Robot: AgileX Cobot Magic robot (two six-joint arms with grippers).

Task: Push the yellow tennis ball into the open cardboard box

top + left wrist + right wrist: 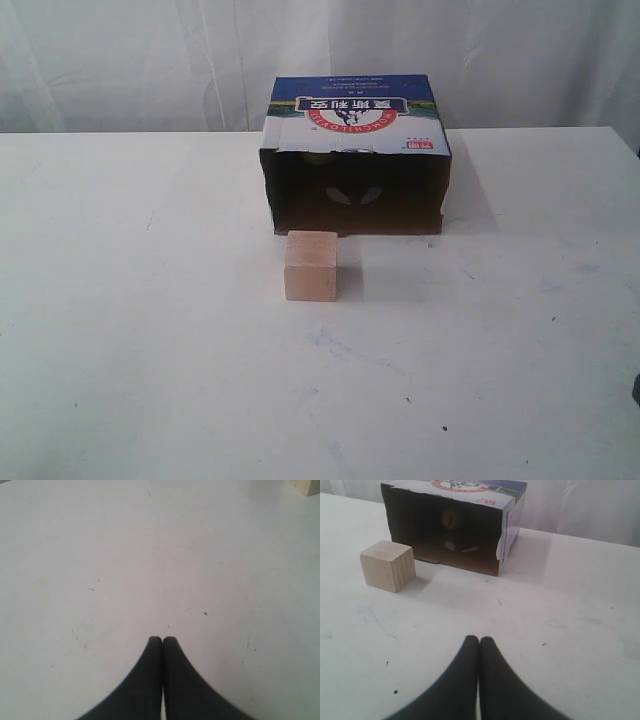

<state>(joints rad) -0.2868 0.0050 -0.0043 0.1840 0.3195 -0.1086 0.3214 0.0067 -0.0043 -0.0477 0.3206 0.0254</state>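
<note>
The open cardboard box (352, 112) lies on its side at the back of the white table, its dark opening facing the front. In the right wrist view the yellow tennis ball (451, 517) shows dimly deep inside the box (506, 530), near the back wall. My right gripper (479, 640) is shut and empty, over bare table well short of the opening. Elsewhere on the bare table my left gripper (162, 640) is shut too, with nothing in it. Neither gripper shows in the exterior view.
A pale wooden cube (311, 265) stands just in front of the box's left half, apart from it; it also appears in the right wrist view (388, 565). White curtains hang behind the table (150, 330).
</note>
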